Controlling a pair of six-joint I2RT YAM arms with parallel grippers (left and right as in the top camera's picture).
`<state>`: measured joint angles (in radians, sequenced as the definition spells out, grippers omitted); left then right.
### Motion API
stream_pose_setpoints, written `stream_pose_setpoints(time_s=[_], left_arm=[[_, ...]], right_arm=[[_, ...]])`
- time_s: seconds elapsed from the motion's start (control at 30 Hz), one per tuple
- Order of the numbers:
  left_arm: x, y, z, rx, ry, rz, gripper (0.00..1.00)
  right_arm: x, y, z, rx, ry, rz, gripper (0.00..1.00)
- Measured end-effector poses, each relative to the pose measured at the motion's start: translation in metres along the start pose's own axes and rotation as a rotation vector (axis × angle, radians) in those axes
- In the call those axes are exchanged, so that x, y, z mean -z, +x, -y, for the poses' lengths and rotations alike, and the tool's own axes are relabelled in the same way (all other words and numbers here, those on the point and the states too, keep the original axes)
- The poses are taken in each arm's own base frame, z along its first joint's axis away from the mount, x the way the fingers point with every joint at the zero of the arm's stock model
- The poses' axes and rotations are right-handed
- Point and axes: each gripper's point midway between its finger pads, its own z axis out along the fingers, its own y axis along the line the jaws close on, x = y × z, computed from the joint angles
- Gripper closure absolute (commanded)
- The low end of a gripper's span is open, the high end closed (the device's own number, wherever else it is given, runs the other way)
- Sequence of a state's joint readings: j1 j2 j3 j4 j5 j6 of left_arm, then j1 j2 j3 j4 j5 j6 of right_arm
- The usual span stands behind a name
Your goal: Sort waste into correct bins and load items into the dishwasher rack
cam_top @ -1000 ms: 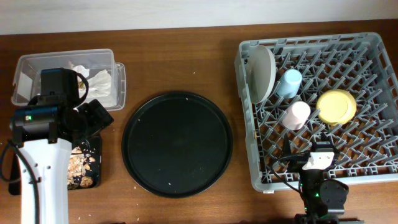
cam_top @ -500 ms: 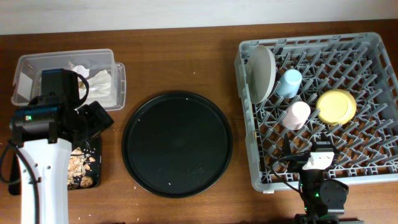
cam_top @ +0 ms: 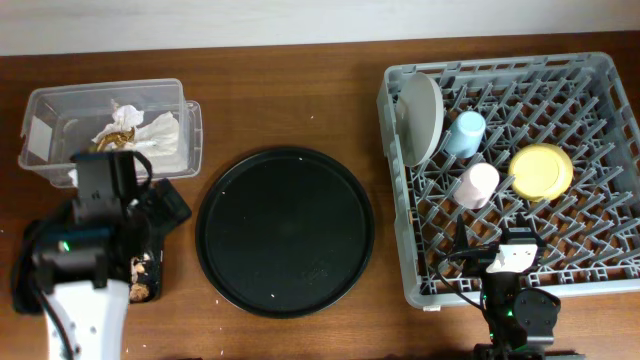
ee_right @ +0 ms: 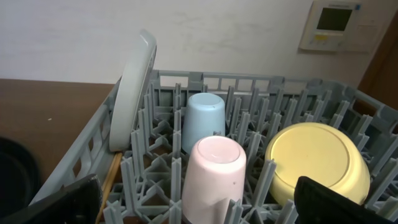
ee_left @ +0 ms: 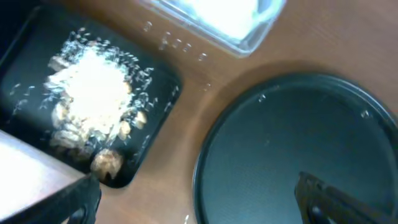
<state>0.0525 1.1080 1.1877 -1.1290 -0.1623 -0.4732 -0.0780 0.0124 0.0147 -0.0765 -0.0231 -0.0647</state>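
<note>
Apparently the closing stage of the waste sorting: the left gripper [ee_left: 199, 186] hangs over the shallow black tray [ee_left: 163, 84], fingers spread wide, nothing between them. Food scraps [ee_left: 93, 102] lie heaped in that tray, beige-brown, crumbly, paler on top, with loose crumbs scattered toward the tray's corners. Beyond it the clear tub [cam_top: 40, 110] holds crumpled white napkins [cam_top: 160, 135] and a shiny gold-brown wrapper [cam_top: 118, 113]. The round black tray [cam_top: 285, 230], between bins and rack, carries only a few pale specks. The dishwasher rack [cam_top: 400, 250] at the right looks loaded: grey plate [cam_top: 420, 115] standing on edge against the left wall, blue cup [cam_top: 465, 132] and pink cup [cam_top: 478, 185] upside down on pegs, yellow bowl [cam_top: 540, 170] tipped face-down beside them. One thin wooden stick [ee_right: 111, 180] shows by the rack's left wall below the plate, likely a chopstick; I cannot make out a second. The right gripper [ee_right: 198, 186] sits at the rack's near edge, fingers apart, empty. Judgement: little is left to do; the next move calls for lowering the left gripper to the round black tray's left rim without brushing the scraps, then checking the table for strays.
</note>
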Motion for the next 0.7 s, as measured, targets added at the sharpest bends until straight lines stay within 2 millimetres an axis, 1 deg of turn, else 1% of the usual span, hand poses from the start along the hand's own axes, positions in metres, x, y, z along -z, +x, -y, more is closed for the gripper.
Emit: stream_pose_setpoints(time_s=[0.1,0.13,0.2,0.27,0.33,0.47,0.57,0.7], left_arm=[[-0.009,0.021,0.010,-0.070,0.108,0.100,0.01],[-0.012,0.029,0.010,-0.084,0.131,0.123,0.01],[-0.021,0.043,0.008,-0.097,0.166,0.168,0.01],[-0.033,0.061,0.001,-0.107,0.170,0.169,0.01],[-0.046,0.072,-0.001,-0.108,0.183,0.190,0.01],[-0.052,0.077,-0.003,-0.105,0.192,0.208,0.01],[-0.049,0.076,-0.003,-0.103,0.198,0.220,0.01],[-0.042,0.083,-0.009,-0.102,0.199,0.225,0.01]], right_arm=[[0.000,0.000,0.000,0.000,0.001,0.001,0.01],[0.000,0.000,0.000,0.000,0.001,0.000,0.01],[0.000,0.000,0.000,0.000,0.001,0.000,0.01],[0.000,0.000,0.000,0.000,0.001,0.000,0.01],[0.000,0.000,0.000,0.000,0.002,0.001,0.01],[0.000,0.000,0.000,0.000,0.002,0.001,0.01],[0.000,0.000,0.000,0.000,0.002,0.001,0.01],[0.000,0.000,0.000,0.000,0.002,0.001,0.01]])
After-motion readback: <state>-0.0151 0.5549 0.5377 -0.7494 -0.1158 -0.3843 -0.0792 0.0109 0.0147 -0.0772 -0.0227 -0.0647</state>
